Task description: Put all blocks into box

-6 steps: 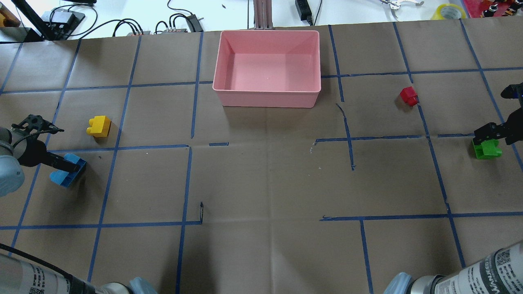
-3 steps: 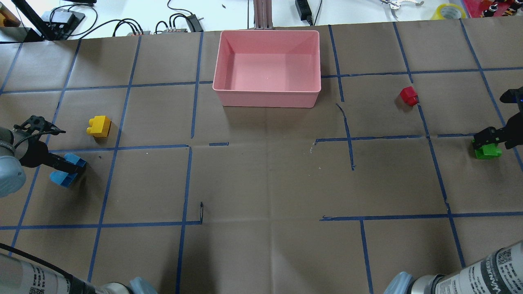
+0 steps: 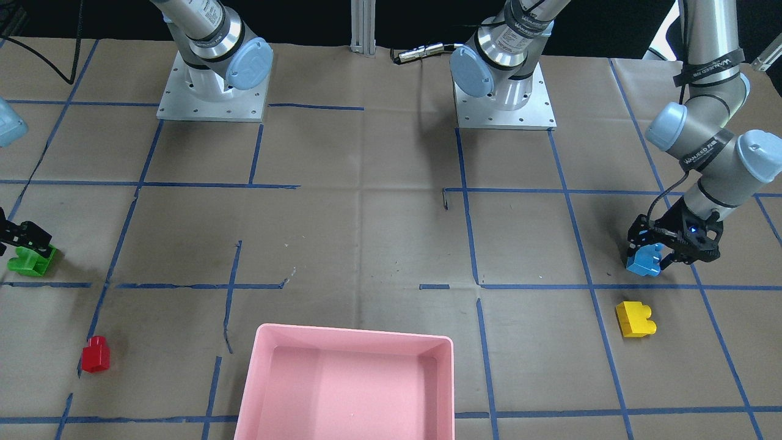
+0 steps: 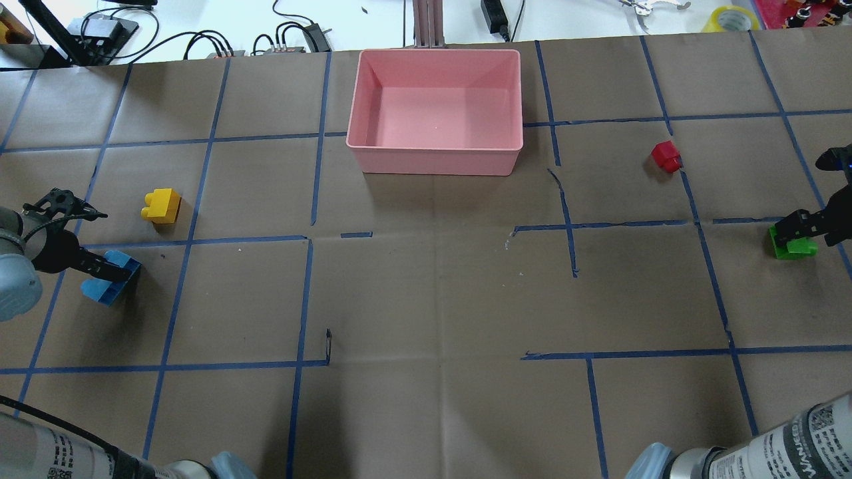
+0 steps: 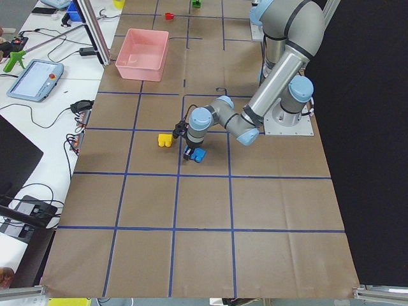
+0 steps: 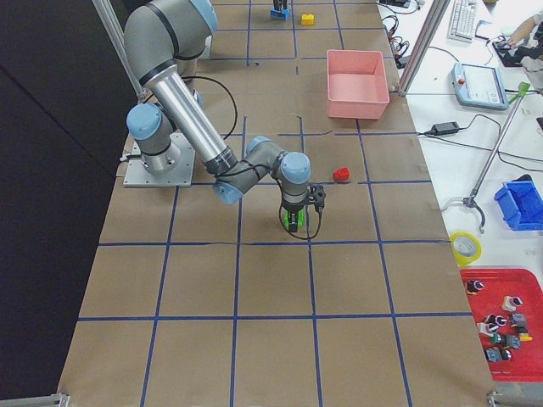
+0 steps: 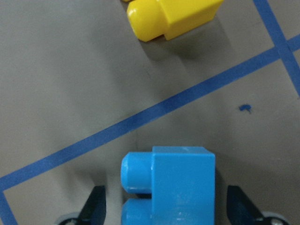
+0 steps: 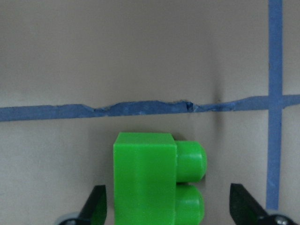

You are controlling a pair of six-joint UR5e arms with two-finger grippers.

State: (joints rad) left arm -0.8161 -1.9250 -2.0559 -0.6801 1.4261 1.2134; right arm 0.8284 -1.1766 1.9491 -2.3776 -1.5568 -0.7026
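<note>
- Left pincer (image 7: 166,206) spread, straddling the large blue studded plastic brick (image 7: 183,183) at the overhead view's left edge.
- Right pincer (image 8: 167,206) spread around the green studded plastic brick (image 8: 145,178), right edge.
- Yellow brick (image 4: 160,205) upper left, small red brick (image 4: 665,156) upper right, on the brown-papered tabletop (image 4: 432,299).
- Shallow pink plastic tray (image 4: 436,159) top centre.
- Printed arm band (image 4: 815,426): lettering unreadable.

Box (image 4: 436,161) far centre, two blocks (image 4: 160,205) either side, outside.
</note>
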